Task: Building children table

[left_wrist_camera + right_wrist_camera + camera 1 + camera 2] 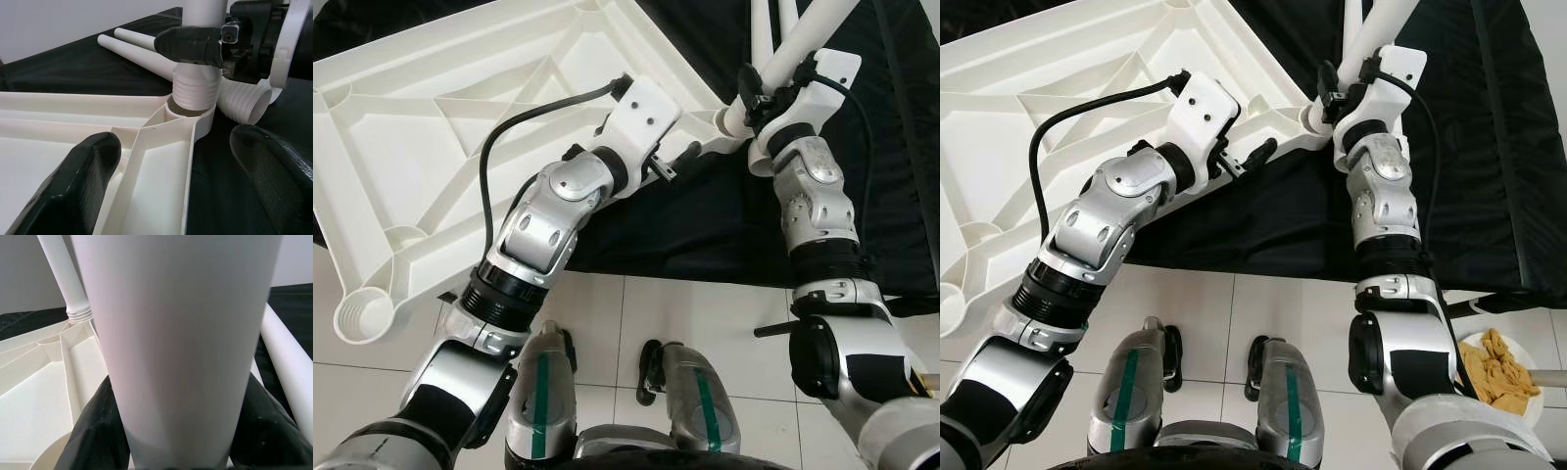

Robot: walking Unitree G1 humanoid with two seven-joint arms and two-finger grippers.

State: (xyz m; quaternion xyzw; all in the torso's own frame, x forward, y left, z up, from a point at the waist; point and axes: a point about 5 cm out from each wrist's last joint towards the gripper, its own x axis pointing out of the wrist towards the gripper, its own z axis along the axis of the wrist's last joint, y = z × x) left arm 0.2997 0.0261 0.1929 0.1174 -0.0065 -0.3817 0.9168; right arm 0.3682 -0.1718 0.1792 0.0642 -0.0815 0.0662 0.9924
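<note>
Right claw (195, 45) clamped round smooth white plastic leg (176, 347), holding it upright with ribbed threaded end sitting in round corner socket (188, 110) of tabletop. Left claw (178, 196) spread open, chunky matte black fingers (78, 186) straddling tabletop edge just beside that socket. Tabletop (421, 166) lies upside down, glossy white, ribbed underside showing, partly on black cloth (705, 225). More loose legs (137, 41) lying on cloth nearby. Tiled floor (705, 313) underneath.
</note>
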